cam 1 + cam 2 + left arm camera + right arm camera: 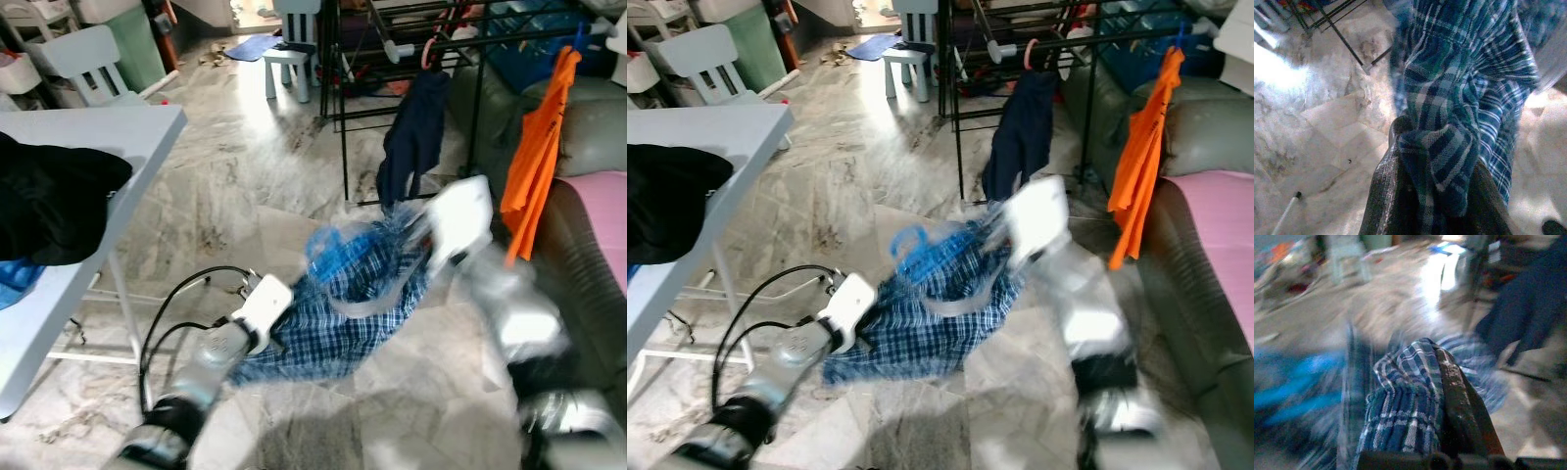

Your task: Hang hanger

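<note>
A blue plaid shirt (343, 313) hangs between my two grippers, low over the marble floor. A blue hanger (328, 245) pokes out of its upper folds. My left gripper (277, 343) holds the shirt's lower left edge; in the left wrist view its fingers (1386, 196) are shut on a bunch of plaid cloth (1449, 161). My right gripper (419, 240), blurred by motion, holds the shirt's upper right part; in the right wrist view its dark finger (1459, 406) presses against a plaid fold (1405, 401). The black drying rack (345, 127) stands behind the shirt.
A navy garment (416, 127) on a pink hanger and an orange shirt (537, 147) hang from the rack. A white table (118, 132) with black clothing (49, 201) is on my left. A sofa (588, 255) lies to the right, and a small chair (294, 49) stands at the back.
</note>
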`<state>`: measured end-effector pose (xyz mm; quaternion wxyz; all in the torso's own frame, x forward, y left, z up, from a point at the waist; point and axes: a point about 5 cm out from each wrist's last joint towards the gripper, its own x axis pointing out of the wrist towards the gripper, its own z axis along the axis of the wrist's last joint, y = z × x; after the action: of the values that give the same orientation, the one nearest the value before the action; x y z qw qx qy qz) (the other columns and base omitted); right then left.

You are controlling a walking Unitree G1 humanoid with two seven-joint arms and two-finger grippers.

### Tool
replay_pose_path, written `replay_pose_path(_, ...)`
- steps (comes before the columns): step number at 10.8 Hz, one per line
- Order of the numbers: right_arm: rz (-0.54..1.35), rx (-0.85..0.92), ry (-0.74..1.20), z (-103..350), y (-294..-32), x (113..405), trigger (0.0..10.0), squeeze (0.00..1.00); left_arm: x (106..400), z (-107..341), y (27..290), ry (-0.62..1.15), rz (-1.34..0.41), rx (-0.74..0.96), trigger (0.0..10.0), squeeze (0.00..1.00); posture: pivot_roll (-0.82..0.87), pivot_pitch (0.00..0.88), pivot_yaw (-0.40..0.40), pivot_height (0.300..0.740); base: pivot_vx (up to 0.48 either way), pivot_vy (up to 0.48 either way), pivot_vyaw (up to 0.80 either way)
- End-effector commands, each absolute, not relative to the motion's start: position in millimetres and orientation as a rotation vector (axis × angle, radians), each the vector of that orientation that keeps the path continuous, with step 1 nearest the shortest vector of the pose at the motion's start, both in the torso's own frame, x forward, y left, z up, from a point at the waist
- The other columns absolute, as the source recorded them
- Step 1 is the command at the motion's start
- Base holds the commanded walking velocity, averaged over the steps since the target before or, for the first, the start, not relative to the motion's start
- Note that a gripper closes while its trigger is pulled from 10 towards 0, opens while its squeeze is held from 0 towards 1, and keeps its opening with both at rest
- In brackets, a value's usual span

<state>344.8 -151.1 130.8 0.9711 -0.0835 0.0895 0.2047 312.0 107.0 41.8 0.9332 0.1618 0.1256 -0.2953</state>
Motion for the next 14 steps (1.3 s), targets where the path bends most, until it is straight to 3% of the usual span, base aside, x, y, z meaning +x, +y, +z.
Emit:
replay_pose_path(1, 0.455, -0.185, 0.139, 141.3, -141.1, 344.1, 0.0, 0.0, 317.3, 44.4, 115.4, 0.265, -0.541, 0.313, 0.0, 0.0, -0.13, 0.019, 0.059, 0.74, 0.0, 0.0, 0.0)
replay_pose_path(3, 0.628, -0.192, 0.147, 133.6, -119.5, 322.4, 0.0, 0.0, 320.6, 41.8, 119.2, 0.293, -0.46, 0.261, 0.0, 0.0, -0.14, 0.016, 0.061, 0.74, 0.0, 0.0, 0.0)
replay_pose_path(6, 0.784, -0.224, 0.313, 98.8, -116.5, 291.0, 0.0, 0.0, 327.7, 47.7, 126.6, 0.29, -0.403, 0.232, 0.0, 0.0, -0.13, 0.016, 0.058, 0.74, 0.0, 0.0, 0.0)
replay_pose_path(7, 0.775, -0.293, 0.365, 83.7, -121.8, 284.2, 8.9, 0.0, 329.4, 49.8, 126.4, 0.283, -0.403, 0.224, 0.0, 0.0, -0.13, 0.018, 0.059, 0.74, 0.0, 0.0, 0.0)
replay_pose_path(8, 0.722, -0.372, 0.385, 73.6, -132.5, 284.6, 10.0, 1.0, 329.9, 51.0, 125.1, 0.277, -0.417, 0.222, 0.0, 0.0, -0.13, 0.018, 0.06, 0.74, 0.0, 0.0, 0.0)
replay_pose_path(11, 0.619, -0.546, 0.315, 77.5, -155.8, 290.2, 10.0, 1.0, 330.2, 51.8, 124.6, 0.274, -0.435, 0.238, 0.0, 0.0, -0.14, 0.027, 0.07, 0.74, 0.0, 0.0, 0.0)
replay_pose_path(12, 0.57, -0.565, 0.203, 89.2, -157.5, 296.7, 10.0, 1.0, 329.5, 50.2, 126.6, 0.285, -0.429, 0.247, 0.0, 0.0, -0.14, 0.03, 0.077, 0.74, 0.0, 0.0, 0.0)
replay_pose_path(14, 0.507, -0.58, 0.169, 86.4, -152.2, 295.8, 10.0, 1.0, 329.4, 48.3, 130.4, 0.3, -0.399, 0.254, 0.0, 0.0, -0.14, 0.034, 0.084, 0.74, 0.0, 0.0, 0.0)
